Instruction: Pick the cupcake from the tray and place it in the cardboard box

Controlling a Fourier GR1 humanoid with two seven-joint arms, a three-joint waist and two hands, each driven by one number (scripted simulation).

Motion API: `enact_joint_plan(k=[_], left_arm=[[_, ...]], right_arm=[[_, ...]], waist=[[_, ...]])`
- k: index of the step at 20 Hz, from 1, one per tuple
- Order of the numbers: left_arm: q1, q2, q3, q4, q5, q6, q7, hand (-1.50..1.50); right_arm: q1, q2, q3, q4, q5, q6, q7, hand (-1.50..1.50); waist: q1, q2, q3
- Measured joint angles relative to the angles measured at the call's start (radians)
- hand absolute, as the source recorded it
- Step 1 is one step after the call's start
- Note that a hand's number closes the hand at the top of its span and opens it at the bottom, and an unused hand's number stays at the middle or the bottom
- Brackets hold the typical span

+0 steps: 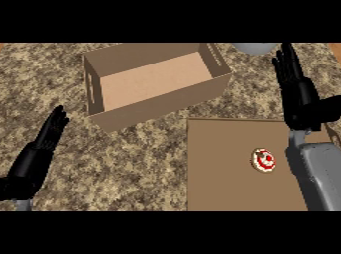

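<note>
The cupcake [262, 160], white-topped with red swirls, sits on the flat brown tray [225, 168] at the lower right. An open cardboard box [153, 82] stands at the upper middle, showing nothing inside. My right hand [299, 94] is above the tray's far right corner with its fingers straight and pointing away, open and holding nothing; the cupcake lies below it and to the left, beside my grey forearm [324, 173]. My left hand [34, 161] rests open at the lower left, fingers up, well away from the tray.
The counter top [56, 89] is speckled brown granite. A grey rounded object [255, 47] shows at the top edge, just right of the box. Wooden strips edge the far left and right corners.
</note>
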Motion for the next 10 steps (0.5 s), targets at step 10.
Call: enact_joint_plan(k=[10], left_arm=[[-0.008,0.120,0.126,0.131,-0.128,0.141,0.136,0.00]], right_arm=[[0.206,-0.219,0.113,-0.074,0.186,0.141,-0.012,-1.50]], waist=[[-0.034,-0.017,-0.001]])
